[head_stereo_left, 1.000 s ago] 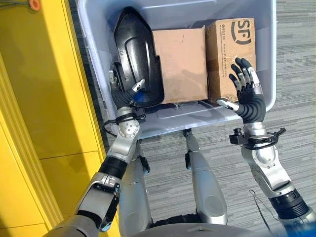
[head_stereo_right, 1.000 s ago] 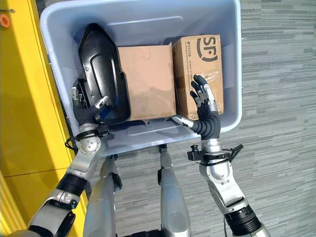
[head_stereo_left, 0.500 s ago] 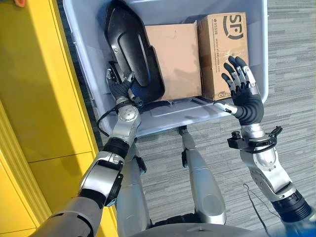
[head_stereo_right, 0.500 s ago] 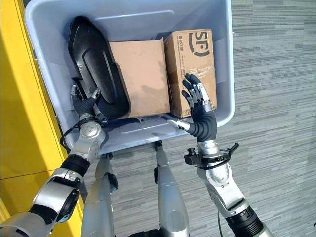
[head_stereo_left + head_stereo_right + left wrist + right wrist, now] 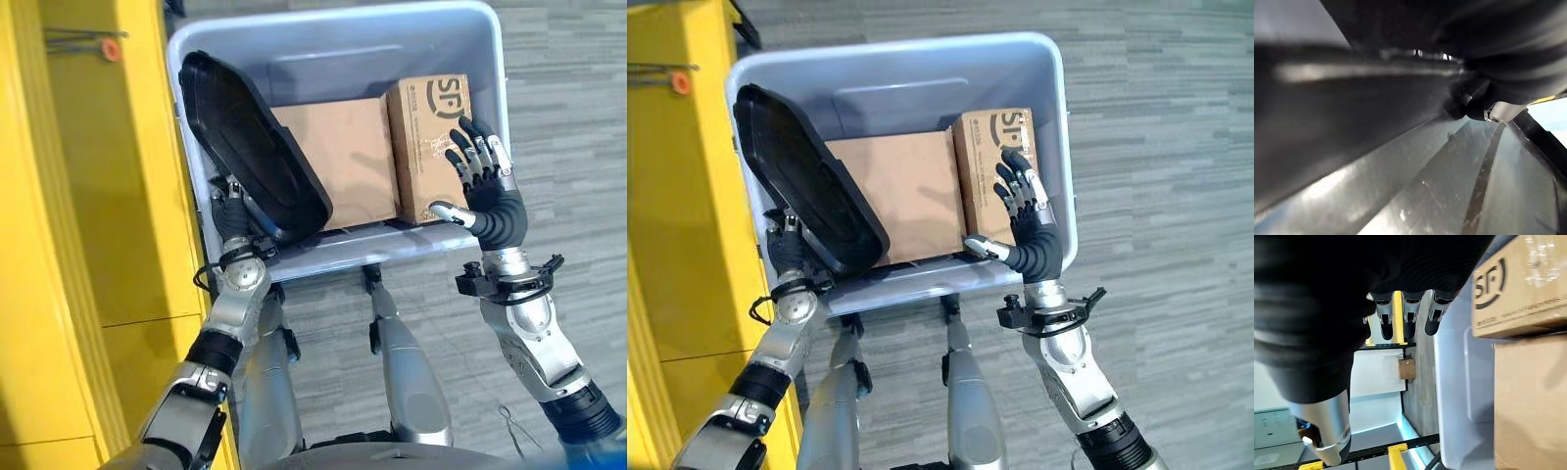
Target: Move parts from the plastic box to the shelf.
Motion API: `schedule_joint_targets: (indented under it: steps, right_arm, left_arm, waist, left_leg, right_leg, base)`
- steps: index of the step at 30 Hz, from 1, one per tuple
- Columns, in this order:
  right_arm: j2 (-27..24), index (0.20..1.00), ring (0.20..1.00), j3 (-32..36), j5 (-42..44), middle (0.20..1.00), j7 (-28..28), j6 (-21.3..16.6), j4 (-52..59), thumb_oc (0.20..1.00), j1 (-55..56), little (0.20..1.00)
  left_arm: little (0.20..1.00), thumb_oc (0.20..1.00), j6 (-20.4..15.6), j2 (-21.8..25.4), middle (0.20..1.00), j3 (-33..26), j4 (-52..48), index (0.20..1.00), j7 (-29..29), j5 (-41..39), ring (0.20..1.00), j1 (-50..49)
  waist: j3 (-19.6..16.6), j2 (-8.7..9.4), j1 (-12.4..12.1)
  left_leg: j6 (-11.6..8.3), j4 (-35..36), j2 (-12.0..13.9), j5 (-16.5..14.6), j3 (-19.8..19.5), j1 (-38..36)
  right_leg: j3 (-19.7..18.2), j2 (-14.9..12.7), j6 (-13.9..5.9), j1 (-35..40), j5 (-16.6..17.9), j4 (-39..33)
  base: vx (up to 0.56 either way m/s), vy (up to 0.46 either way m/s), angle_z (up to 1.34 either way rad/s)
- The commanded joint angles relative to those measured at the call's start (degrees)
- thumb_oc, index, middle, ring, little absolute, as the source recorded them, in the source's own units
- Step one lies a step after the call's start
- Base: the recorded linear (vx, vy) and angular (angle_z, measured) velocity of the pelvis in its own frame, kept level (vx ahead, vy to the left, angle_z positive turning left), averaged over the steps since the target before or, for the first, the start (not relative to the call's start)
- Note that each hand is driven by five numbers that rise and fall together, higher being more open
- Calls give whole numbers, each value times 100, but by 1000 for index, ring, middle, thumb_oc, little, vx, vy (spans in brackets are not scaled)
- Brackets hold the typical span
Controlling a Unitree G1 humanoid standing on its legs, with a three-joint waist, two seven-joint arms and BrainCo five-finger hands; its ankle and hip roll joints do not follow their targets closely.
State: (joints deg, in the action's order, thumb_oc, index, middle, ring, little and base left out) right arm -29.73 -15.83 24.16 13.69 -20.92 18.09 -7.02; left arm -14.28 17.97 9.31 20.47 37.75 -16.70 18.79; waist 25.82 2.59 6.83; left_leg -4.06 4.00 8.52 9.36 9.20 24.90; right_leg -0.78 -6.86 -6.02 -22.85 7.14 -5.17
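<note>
The plastic box [image 5: 1058, 147] sits on the grey floor w/ a yellow shelf unit [image 5: 88, 196] along its left. Inside: a black moulded part [image 5: 250, 147] leaning tilted against the left wall, a plain cardboard box [image 5: 896, 196] lying flat in the middle, and a printed cardboard box [image 5: 991, 157] just right of it, touching.

The left robot hand [image 5: 233, 215] is at the near-left corner, tucked under the black part's low end; its fingers are closing on the part's edge, gripping it. Likely it props or lifts that end so the part clears the rim toward the shelf side.

The right robot hand [image 5: 1024, 211] hovers over the printed box's near end, fingers straight and spread, holding nothing — prob. staged to steady or take that box.

Head views give the whole layout. Right wrist view adds the straight fingers [image 5: 1409, 316] from close up, plus the printed box stacked edge-on by the plain one. Left wrist view gives the dark part pressed close against the box's pale inner wall.
</note>
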Motion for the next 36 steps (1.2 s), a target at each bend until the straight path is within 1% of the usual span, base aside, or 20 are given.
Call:
schedule_joint_targets:
  steps: [1,7,13,15,16,17,18,21,22,24,25,27,28,30,31,32,33,34,35,36]
  right_arm:
    - [104,1000,1000,286,38,1000,-165,-153,-292,1000,187,1000]
    - [106,1000,1000,418,68,1000,-459,-40,-406,1000,315,1000]
    - [126,1000,1000,442,194,1000,-748,84,-554,1000,398,1000]
    - [116,1000,1000,496,217,1000,-898,177,-616,1000,526,1000]
    - [116,1000,1000,496,217,1000,-898,177,-616,1000,526,1000]
    - [136,1000,1000,536,239,1000,-1013,257,-726,1000,636,1000]
    - [148,1000,1000,529,288,1000,-1095,305,-750,1000,715,1000]
    - [162,1000,1000,531,296,1000,-1151,356,-815,1000,768,1000]
    - [196,1000,1000,505,317,1000,-1215,397,-853,1000,812,1000]
    - [209,1000,1000,474,314,1000,-1243,419,-864,1000,838,1000]
    - [194,1000,1000,380,302,1000,-1291,469,-877,1000,823,1000]
    - [189,1000,1000,328,302,1000,-1306,471,-883,1000,775,1000]
    - [214,1000,1000,205,326,1000,-1283,462,-946,1000,588,1000]
    - [235,1000,1000,-6,385,1000,-1165,374,-975,1000,111,1000]
    - [246,1000,1000,-16,360,1000,-1131,355,-1022,1000,21,1000]
    - [235,1000,1000,-65,335,1000,-1012,305,-1047,1000,-206,1000]
    - [238,1000,1000,-67,335,1000,-1011,300,-1057,1000,-218,1000]
    - [196,1000,1000,-65,277,1000,-962,275,-1078,1000,-314,1000]
    - [178,1000,1000,-110,235,1000,-936,286,-1111,1000,-402,1000]
    - [160,1000,1000,-147,232,1000,-939,292,-1146,1000,-416,1000]
  left_arm:
    - [200,200,-476,423,200,-546,10,200,-236,366,200,18]
    - [200,200,-567,653,200,-814,-789,200,-626,701,200,-483]
    - [200,200,-676,851,200,-922,-1427,200,-1072,843,200,-853]
    - [200,200,-736,901,200,-908,-1794,200,-1476,695,200,-1107]
    - [200,200,-736,901,200,-908,-1794,200,-1476,695,200,-1107]
    - [200,200,-769,937,200,-793,-2061,200,-1927,470,200,-1396]
    - [200,200,-761,910,200,-719,-2120,200,-2187,257,200,-1578]
    - [200,200,-725,890,200,-628,-2235,200,-2463,59,200,-1760]
    - [200,200,-687,860,200,-545,-2401,200,-2726,-147,200,-2000]
    - [200,200,-636,813,200,-486,-2469,200,-2856,-280,200,-2125]
    - [200,200,-519,693,200,-398,-2683,200,-3169,-729,200,-2521]
    - [200,200,-484,668,200,-392,-2723,200,-3242,-815,200,-2640]
    - [200,200,-437,650,200,-355,-2747,200,-3296,-866,200,-2757]
    - [200,200,-396,611,200,-257,-2837,200,-3370,-1009,200,-2935]
    - [200,200,-369,612,200,-239,-2864,200,-3412,-1036,200,-2983]
    - [200,200,-359,657,200,-192,-2874,200,-3405,-1024,200,-2936]
    - [200,200,-356,657,200,-196,-2875,200,-3405,-1025,200,-2931]
    - [200,200,-362,667,200,-167,-2822,200,-3408,-1039,200,-2858]
    - [200,200,-384,674,200,-196,-2810,200,-3426,-1071,200,-2821]
    - [200,200,-409,667,200,-252,-2826,200,-3477,-1100,200,-2798]
  waist:
    - [-669,70,-57]
    - [-991,-140,-174]
    - [-1249,-267,-232]
    - [-1384,-327,-266]
    - [-1384,-327,-266]
    - [-1562,-391,-303]
    - [-1660,-411,-310]
    - [-1756,-440,-334]
    - [-1860,-459,-368]
    - [-1898,-477,-388]
    - [-2004,-516,-486]
    - [-2006,-541,-509]
    - [-1970,-568,-576]
    - [-1820,-678,-829]
    - [-1762,-709,-858]
    - [-1645,-726,-944]
    - [-1652,-720,-912]
    - [-1582,-632,-916]
    - [-1576,-568,-917]
    - [-1636,-423,-882]
  left_leg:
    - [-511,13,376,-205,-170,-739]
    - [-518,99,311,-291,-211,-1217]
    - [-509,100,285,-369,-249,-1522]
    - [-504,100,282,-391,-285,-1671]
    - [-504,100,282,-391,-285,-1671]
    - [-504,100,298,-399,-334,-1821]
    - [-509,100,318,-398,-356,-1923]
    - [-510,100,359,-387,-403,-2039]
    - [-496,100,419,-376,-424,-2164]
    - [-497,100,468,-361,-451,-2261]
    - [-498,29,669,-200,-572,-2448]
    - [-525,17,769,-108,-620,-2502]
    - [-552,-65,927,68,-739,-2502]
    - [-725,-87,1107,838,-1128,-2248]
    - [-745,-31,1126,1006,-1213,-2133]
    - [-715,-4,1045,1358,-1195,-1814]
    - [-710,-9,1028,1367,-1227,-1781]
    - [-590,-216,852,1215,-1043,-1632]
    - [-500,-593,699,951,-991,-1590]
    - [-296,-1527,338,206,-849,-1758]
  right_leg:
    - [97,-630,-477,3,25,692]
    - [223,-758,-516,550,-58,561]
    - [297,-820,-540,924,-97,480]
    - [363,-837,-537,1137,-122,445]
    - [363,-837,-537,1137,-122,445]
    - [412,-837,-529,1343,-165,421]
    - [447,-827,-518,1472,-199,418]
    - [465,-789,-500,1601,-263,445]
    - [484,-726,-461,1715,-385,525]
    - [482,-674,-431,1779,-485,626]
    - [544,-435,-306,1961,-862,999]
    - [597,-329,-249,2006,-980,1114]
    - [666,-134,-128,2062,-1165,1311]
    - [888,140,52,2089,-1291,1369]
    - [1003,165,80,2053,-1317,1385]
    - [1238,91,159,1973,-1263,1379]
    - [1269,76,155,1968,-1265,1376]
    - [1346,-24,156,1934,-1132,1238]
    - [1397,-106,168,1842,-1004,1142]
    - [1599,-295,247,1676,-753,948]
  base:
    - [92,36,4]
    - [66,20,13]
    - [49,8,4]
    - [43,-14,11]
    - [35,-41,16]
    - [32,-58,10]
    - [49,-75,10]
    - [16,-63,11]
    - [22,-56,21]
    - [20,-145,15]
    - [9,-205,5]
    - [-30,-218,3]
    - [-150,-345,6]
    - [-235,-308,27]
    - [-303,-163,66]
    - [-223,-81,137]
    - [-263,-116,162]
    - [-222,-109,174]
    - [-406,-253,108]
    - [-353,-243,73]
